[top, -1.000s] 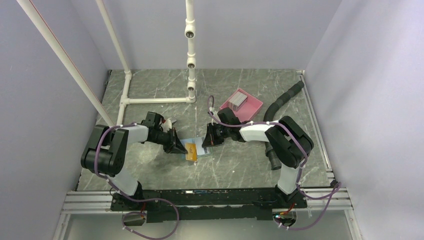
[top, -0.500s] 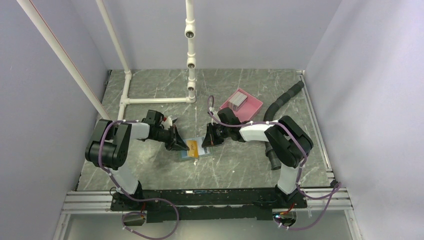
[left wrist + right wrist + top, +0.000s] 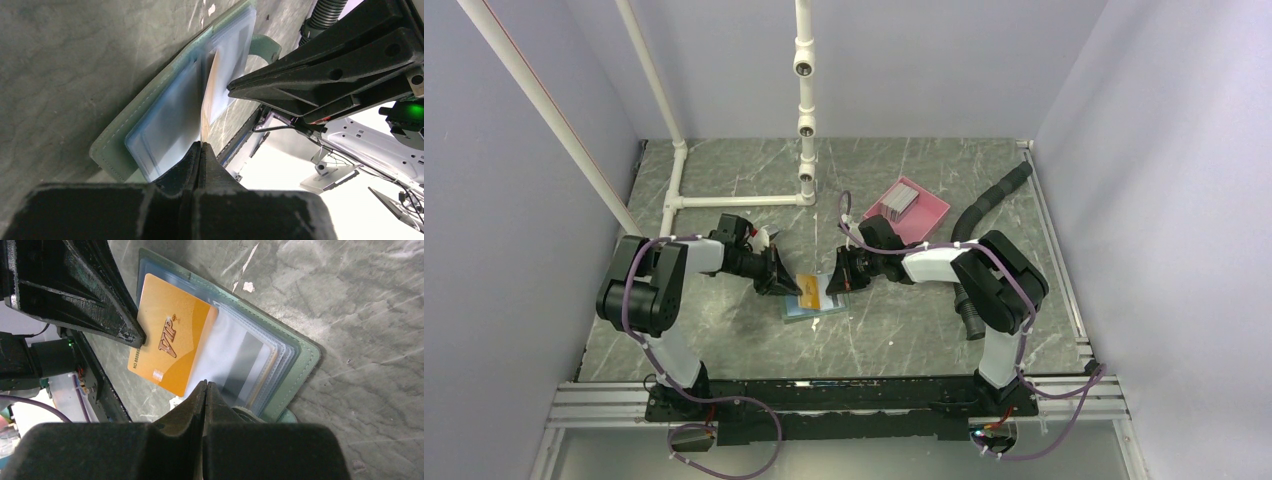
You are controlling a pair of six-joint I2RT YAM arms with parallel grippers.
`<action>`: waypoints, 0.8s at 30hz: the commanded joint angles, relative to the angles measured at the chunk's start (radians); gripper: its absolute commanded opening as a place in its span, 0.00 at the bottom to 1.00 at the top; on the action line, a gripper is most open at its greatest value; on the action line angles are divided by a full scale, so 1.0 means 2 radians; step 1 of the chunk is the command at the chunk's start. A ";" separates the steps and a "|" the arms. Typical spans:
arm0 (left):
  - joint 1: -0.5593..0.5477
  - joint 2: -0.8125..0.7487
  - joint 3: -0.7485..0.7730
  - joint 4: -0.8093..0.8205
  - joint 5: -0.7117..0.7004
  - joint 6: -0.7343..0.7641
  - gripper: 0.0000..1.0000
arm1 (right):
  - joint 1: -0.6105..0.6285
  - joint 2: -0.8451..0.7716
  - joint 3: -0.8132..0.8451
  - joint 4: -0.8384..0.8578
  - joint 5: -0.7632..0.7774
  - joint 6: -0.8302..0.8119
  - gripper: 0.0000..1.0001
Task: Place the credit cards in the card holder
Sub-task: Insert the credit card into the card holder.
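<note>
Arms meet mid-table: both YAM arms reach inward, low & nearly level, grippers almost nose to nose over the dull grey-green folding card holder (image 3: 796,311). The card holder lies open & flat on the dark marbled table (image 3: 894,335), approx. centre, with its light-blue inside & clear sleeves facing up.

L arm: elbow folded close to its base, forearm stretched right, wrist tipped down. The left gripper (image 3: 776,277) has its fingers pressed together on one edge of the tan-orange plastic "VIP" credit card (image 3: 172,347). The left wrist cam shows the card edge-on, running straight out from the closed tips. The card sits over the left half of the holder, its opposite edge meeting the clear sleeves. How far under a sleeve it goes can't be told.

R arm: shoulder & elbow bunched to the right, white forearm stretched left, wrist tipped down toward the holder's right side. The right gripper (image 3: 839,275) has its fingers together at the holder's edge beside the snap tab (image 3: 252,415), apparently nipping a clear sleeve. Grey & tan cards show through the sleeves just ahead of its tips.

At the back, just right of centre, well apart from the holder, a pink rectangular tray (image 3: 932,214) carries a small stack of grey cards (image 3: 901,197). A black ribbed hose (image 3: 990,198) curves beside the tray, behind the R arm. White PVC pipe frame (image 3: 736,200) stands at the back left.
</note>
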 commanded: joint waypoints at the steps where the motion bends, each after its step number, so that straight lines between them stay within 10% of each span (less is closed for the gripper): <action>1: -0.005 0.007 0.005 0.022 -0.002 -0.001 0.00 | 0.000 0.023 -0.003 -0.032 0.030 -0.017 0.00; 7: -0.013 0.001 -0.016 0.049 -0.002 -0.020 0.00 | -0.003 0.000 0.011 -0.071 0.044 0.002 0.00; 15: -0.015 0.001 -0.032 0.074 -0.006 -0.033 0.00 | -0.011 -0.036 0.038 -0.169 0.094 -0.027 0.24; 24: -0.041 0.010 -0.035 0.109 -0.018 -0.065 0.00 | -0.011 -0.013 0.023 -0.139 0.069 -0.025 0.21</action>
